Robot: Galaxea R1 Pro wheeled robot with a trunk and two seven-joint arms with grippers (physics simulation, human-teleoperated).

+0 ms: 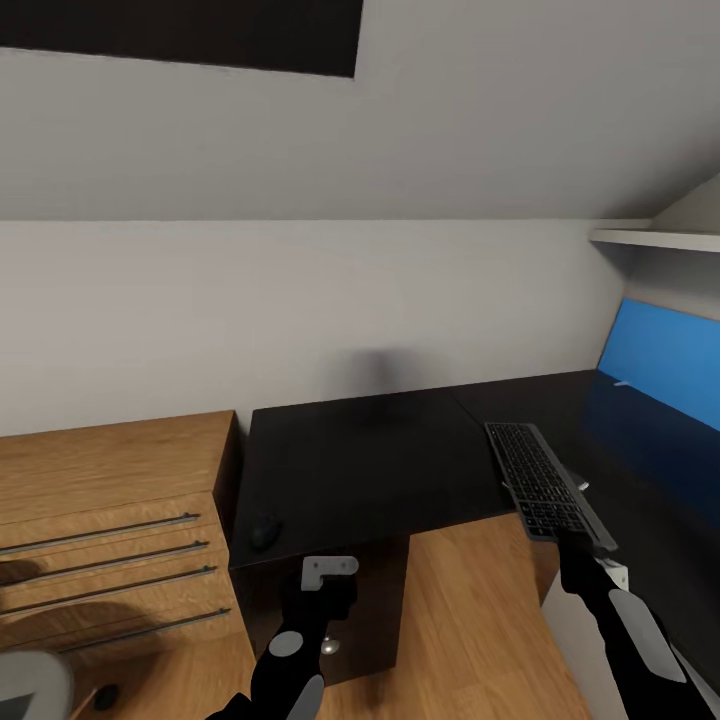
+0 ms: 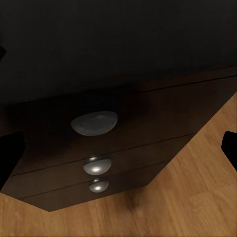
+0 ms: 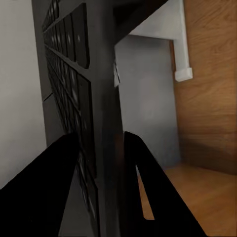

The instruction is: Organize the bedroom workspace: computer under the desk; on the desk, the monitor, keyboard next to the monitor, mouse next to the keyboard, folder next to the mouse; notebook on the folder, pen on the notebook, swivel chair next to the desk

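1. The keyboard (image 1: 548, 483) is pinched at its near end by the right gripper (image 1: 583, 545), held over the desk (image 1: 360, 460).
2. The mouse (image 1: 264, 530) is already parked on the desk's near-left corner.
3. Left gripper (image 1: 325, 590): open and empty. Monitor, folder, notebook and pen are probably left to sort.

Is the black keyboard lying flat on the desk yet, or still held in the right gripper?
Held: right gripper fingers clamp the slim black-keyed keyboard by its near end, above the glossy black desk.

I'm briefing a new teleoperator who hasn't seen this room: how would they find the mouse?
Start at the glossy black desk against the white wall, beside the light wooden dresser. Go to the desk's front corner nearest that dresser: the mouse sits there, just ahead of the left gripper. It is small, black and rounded, unlike the long keyboard in the right gripper.
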